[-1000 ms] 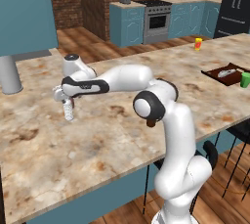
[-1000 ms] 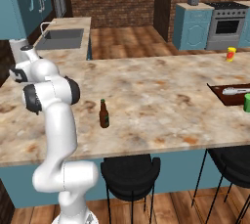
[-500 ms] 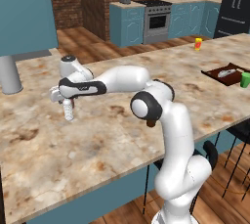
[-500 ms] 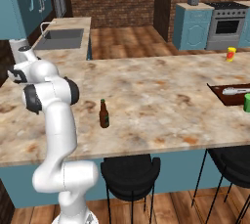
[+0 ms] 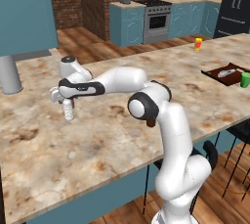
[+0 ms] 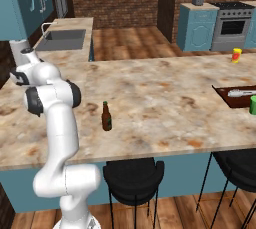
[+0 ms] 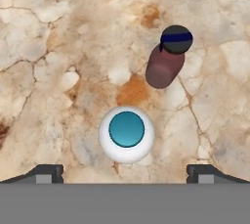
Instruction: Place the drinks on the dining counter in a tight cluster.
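Gripper (image 7: 125,171) has shifted slightly over the tabletop (image 5: 122,135), jaws wide, above water bottle (image 7: 126,132); maroon can (image 7: 166,61) just beside; brown bottle (image 6: 106,116) well apart, unclustered.

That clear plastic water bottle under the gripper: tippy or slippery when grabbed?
Probably tippy: the pale clear plastic water bottle stands tall and narrow on the beige stone counter. Its round wall may slip or flex. A bump could knock the dark maroon can close beside it.
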You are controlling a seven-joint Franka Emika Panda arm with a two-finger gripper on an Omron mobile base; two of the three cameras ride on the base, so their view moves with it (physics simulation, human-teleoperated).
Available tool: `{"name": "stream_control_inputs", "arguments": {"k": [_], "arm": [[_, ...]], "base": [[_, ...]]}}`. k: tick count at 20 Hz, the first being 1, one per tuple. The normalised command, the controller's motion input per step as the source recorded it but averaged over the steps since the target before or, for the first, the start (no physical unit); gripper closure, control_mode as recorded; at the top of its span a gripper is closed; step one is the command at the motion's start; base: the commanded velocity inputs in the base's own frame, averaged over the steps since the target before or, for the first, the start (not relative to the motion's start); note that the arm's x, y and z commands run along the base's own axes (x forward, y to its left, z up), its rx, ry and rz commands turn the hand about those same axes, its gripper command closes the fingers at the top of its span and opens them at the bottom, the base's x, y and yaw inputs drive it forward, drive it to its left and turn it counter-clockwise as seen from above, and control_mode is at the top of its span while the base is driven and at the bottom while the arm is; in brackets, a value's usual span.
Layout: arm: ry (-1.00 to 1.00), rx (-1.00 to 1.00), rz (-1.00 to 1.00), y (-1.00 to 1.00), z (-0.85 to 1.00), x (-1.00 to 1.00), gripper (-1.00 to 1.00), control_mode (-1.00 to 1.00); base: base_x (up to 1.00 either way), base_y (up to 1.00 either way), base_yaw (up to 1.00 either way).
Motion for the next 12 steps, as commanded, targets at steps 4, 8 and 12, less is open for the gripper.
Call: {"name": "stream_control_inputs", "arguments": {"k": [4,8,12], "arm": [[0.00,0.00,0.00,0.00,-0.10,0.11,-1.00,-1.00],[0.00,0.00,0.00,0.00,-0.04,0.05,-1.00,-1.00],[0.00,0.00,0.00,0.00,-0.11,0.04,-1.00,-1.00]], "base": [[0.00,0.00,0.00],[0.00,0.00,0.00],[0.00,0.00,0.00]]}}
